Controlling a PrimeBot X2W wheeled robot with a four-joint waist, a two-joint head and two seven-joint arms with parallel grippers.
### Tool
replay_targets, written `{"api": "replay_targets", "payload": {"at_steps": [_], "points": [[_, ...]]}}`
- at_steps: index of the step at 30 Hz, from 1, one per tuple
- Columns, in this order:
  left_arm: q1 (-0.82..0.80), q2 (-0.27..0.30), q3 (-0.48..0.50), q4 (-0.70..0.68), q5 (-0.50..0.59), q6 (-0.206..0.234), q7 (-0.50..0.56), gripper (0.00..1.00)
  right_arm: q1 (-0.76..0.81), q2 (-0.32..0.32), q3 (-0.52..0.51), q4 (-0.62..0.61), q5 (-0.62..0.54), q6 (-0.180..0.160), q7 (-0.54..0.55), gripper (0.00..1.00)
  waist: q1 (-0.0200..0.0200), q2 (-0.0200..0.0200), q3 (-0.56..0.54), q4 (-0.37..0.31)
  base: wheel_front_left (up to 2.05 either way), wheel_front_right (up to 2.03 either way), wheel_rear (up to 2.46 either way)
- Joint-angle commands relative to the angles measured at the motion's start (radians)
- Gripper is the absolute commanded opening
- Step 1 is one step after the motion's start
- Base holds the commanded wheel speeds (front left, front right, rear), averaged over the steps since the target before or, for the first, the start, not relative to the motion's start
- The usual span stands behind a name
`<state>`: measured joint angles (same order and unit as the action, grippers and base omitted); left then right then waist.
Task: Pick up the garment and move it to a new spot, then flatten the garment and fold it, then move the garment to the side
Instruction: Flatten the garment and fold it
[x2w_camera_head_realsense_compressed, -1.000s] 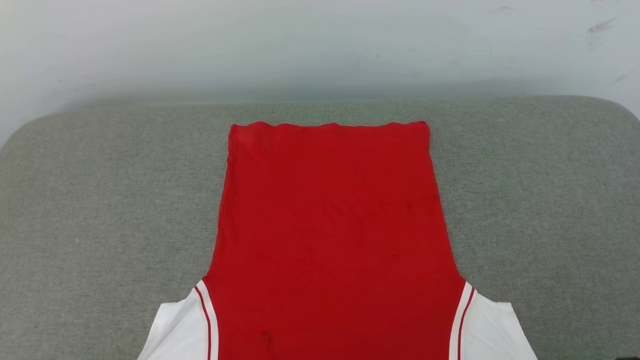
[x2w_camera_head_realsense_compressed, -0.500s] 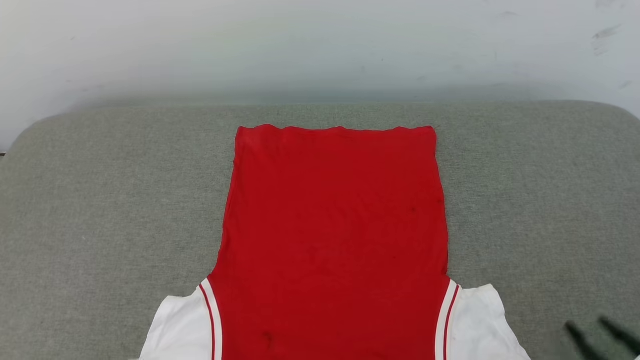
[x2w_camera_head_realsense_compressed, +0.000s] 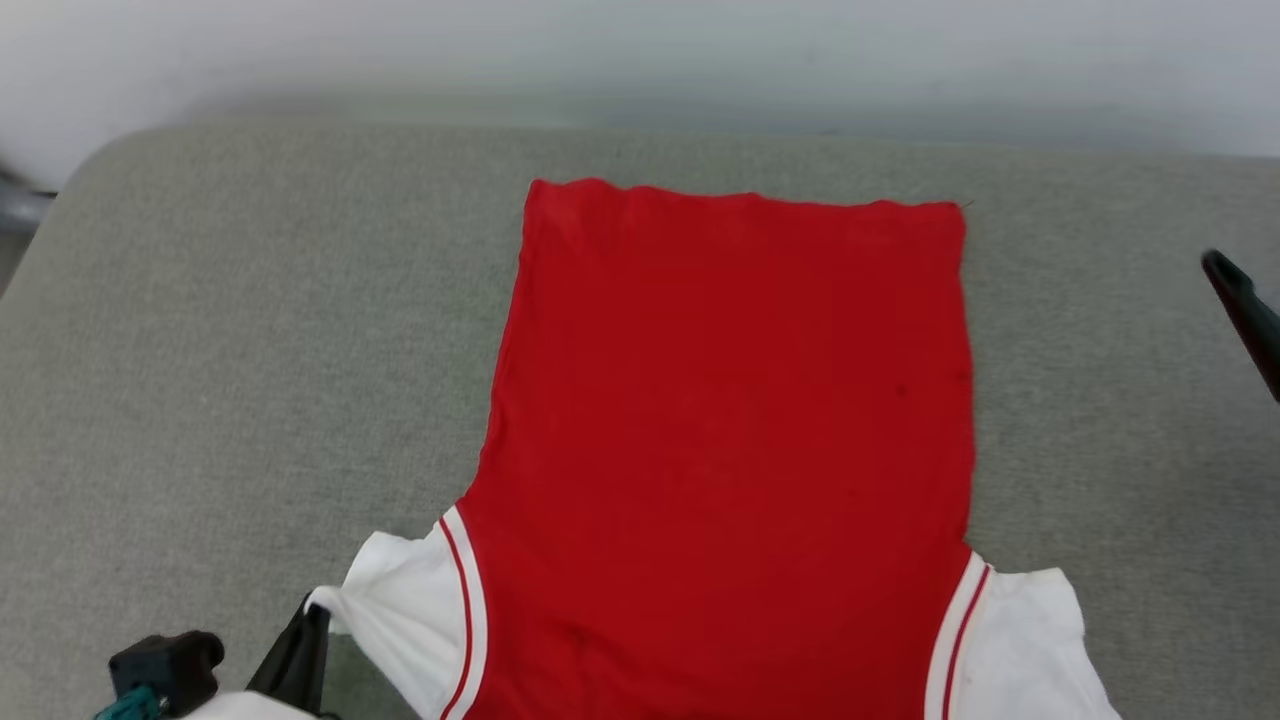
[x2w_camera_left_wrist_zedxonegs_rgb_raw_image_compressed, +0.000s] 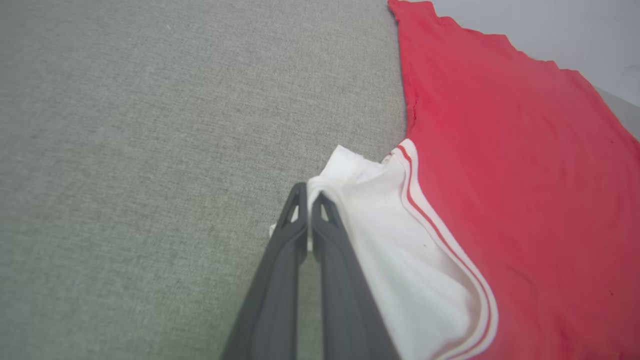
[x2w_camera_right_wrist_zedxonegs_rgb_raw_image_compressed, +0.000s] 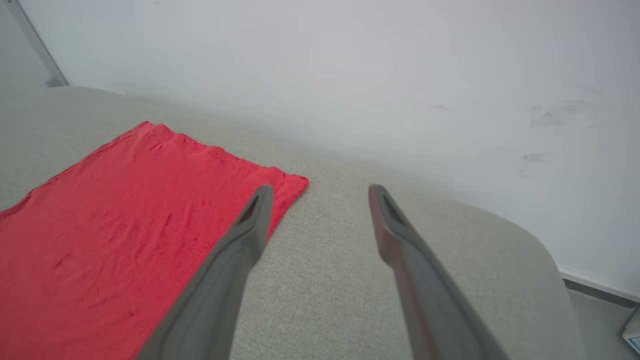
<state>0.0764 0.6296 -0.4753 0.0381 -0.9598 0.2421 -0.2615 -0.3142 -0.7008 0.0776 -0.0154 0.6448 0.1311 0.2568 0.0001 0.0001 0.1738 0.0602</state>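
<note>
So the whole setup is a big grey-green fabric cushion (x2w_camera_head_realsense_compressed: 250, 350) with rounded corners, pushed up against a plain white wall (x2w_camera_head_realsense_compressed: 640, 50). The wall has a few dark scuff marks (x2w_camera_right_wrist_zedxonegs_rgb_raw_image_compressed: 555, 115) on it, and in the right wrist view you can catch a strip of grey floor (x2w_camera_right_wrist_zedxonegs_rgb_raw_image_compressed: 600, 295) past the cushion's corner. The red jersey (x2w_camera_head_realsense_compressed: 730, 420) is lying flat in the middle of the cushion, plain red side up, with its hem (x2w_camera_head_realsense_compressed: 745, 197) at the far end toward the wall and the white sleeves down at the near end. There's some light rippling in the cloth but nothing bunched up. The left gripper (x2w_camera_left_wrist_zedxonegs_rgb_raw_image_compressed: 309, 200) comes in low from the near left, fingers pressed together and pinching the outer edge of the left sleeve (x2w_camera_head_realsense_compressed: 405, 590), which is pulled up into a little peak where it's caught. The red-and-white trim (x2w_camera_head_realsense_compressed: 462, 600) next to it lies on the cushion. The right sleeve (x2w_camera_head_realsense_compressed: 1030, 630) lies loose with nothing touching it. The right gripper (x2w_camera_right_wrist_zedxonegs_rgb_raw_image_compressed: 321, 192) is off to the right of the jersey, spread wide with nothing in it, hanging above bare cushion and pointing toward the wall. One of its fingers (x2w_camera_head_realsense_compressed: 1240, 295) pokes in at the right edge of the head view, well apart from the jersey.
</note>
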Motion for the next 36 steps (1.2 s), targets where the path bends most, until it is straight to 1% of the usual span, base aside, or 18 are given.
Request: {"api": "replay_targets", "payload": {"at_steps": [1,2,3,7,9,11,13,15,16,17,22,26,28,30,35,36], "points": [[-0.033,-0.009,-0.001,-0.01,0.017,0.006,-0.004,0.0,-0.071,-0.007,0.04,-0.001,0.008,-0.001,0.084,1.0,-0.0001,-0.0001,0.058,0.042,0.0,0.0,0.0],[-0.048,-0.018,-0.006,-0.016,0.027,0.006,-0.004,0.0,-0.124,-0.012,0.056,-0.001,0.008,-0.001,0.126,1.0,-0.0001,-0.0001,0.077,0.054,0.0,0.0,0.0],[-0.079,-0.037,-0.012,-0.024,0.044,0.005,-0.004,0.0,-0.207,-0.023,0.088,0.027,0.012,-0.001,0.228,1.0,-0.0001,-0.0001,0.117,0.081,0.0,0.0,0.0],[-0.139,-0.074,-0.019,-0.028,0.081,-0.003,-0.005,0.0,-0.382,-0.045,0.135,0.097,0.024,-0.001,0.433,1.0,-0.0001,-0.0001,0.201,0.135,0.0,0.0,0.0],[-0.165,-0.098,-0.02,-0.029,0.101,-0.011,-0.005,0.0,-0.45,-0.045,0.15,0.147,0.041,-0.001,0.549,1.0,-0.0001,-0.0001,0.241,0.162,0.0,0.0,0.0],[-0.191,-0.121,-0.024,-0.03,0.122,-0.021,-0.005,0.0,-0.529,-0.057,0.167,0.18,0.048,-0.001,0.665,1.0,-0.0001,-0.0001,0.283,0.188,0.0,0.0,0.0],[-0.209,-0.142,-0.028,-0.026,0.14,-0.029,-0.005,0.0,-0.594,-0.07,0.185,0.209,0.038,-0.001,0.753,1.0,-0.0001,-0.0001,0.32,0.21,0.0,0.0,0.0],[-0.229,-0.166,-0.026,-0.02,0.157,-0.036,-0.005,0.0,-0.646,-0.065,0.203,0.236,0.03,-0.001,0.82,1.0,-0.0001,-0.0001,0.351,0.229,0.0,0.0,0.0],[-0.236,-0.175,-0.027,-0.018,0.164,-0.04,-0.005,0.0,-0.672,-0.062,0.21,0.245,0.025,-0.001,0.843,1.0,-0.0001,-0.0001,0.366,0.238,0.0,0.0,0.0],[-0.236,-0.175,-0.027,-0.018,0.164,-0.04,-0.005,0.0,-0.672,-0.062,0.21,0.245,0.025,-0.001,0.843,1.0,-0.0001,-0.0001,0.366,0.238,0.0,0.0,0.0],[-0.267,-0.22,-0.017,-0.006,0.202,-0.064,-0.004,0.0,-0.744,-0.046,0.234,0.304,-0.007,-0.001,0.931,1.0,-0.0001,-0.0001,0.425,0.272,0.0,0.0,0.0],[-0.286,-0.247,-0.004,0.0,0.228,-0.081,-0.002,0.0,-0.759,-0.031,0.249,0.338,-0.031,-0.001,0.955,1.0,-0.0001,-0.0001,0.464,0.286,0.0,0.0,0.0],[-0.291,-0.259,0.002,0.006,0.239,-0.089,0.0,0.0,-0.738,-0.025,0.267,0.362,-0.04,-0.001,0.97,1.0,-0.0001,-0.0001,0.478,0.289,0.0,0.0,0.0],[-0.295,-0.271,0.008,0.015,0.249,-0.097,0.001,0.0,-0.693,-0.033,0.297,0.381,-0.045,-0.001,0.991,1.0,-0.0001,-0.0001,0.487,0.292,0.0,0.0,0.0],[-0.294,-0.286,0.027,0.034,0.269,-0.112,0.003,0.0,-0.607,-0.05,0.321,0.396,-0.016,-0.001,1.027,1.0,-0.0001,-0.0001,0.497,0.289,0.0,0.0,0.0],[-0.293,-0.288,0.032,0.037,0.272,-0.114,0.003,0.0,-0.602,-0.057,0.322,0.391,-0.014,-0.001,1.027,0.34,-0.0001,-0.0001,0.497,0.287,0.0,0.0,0.0]]}}
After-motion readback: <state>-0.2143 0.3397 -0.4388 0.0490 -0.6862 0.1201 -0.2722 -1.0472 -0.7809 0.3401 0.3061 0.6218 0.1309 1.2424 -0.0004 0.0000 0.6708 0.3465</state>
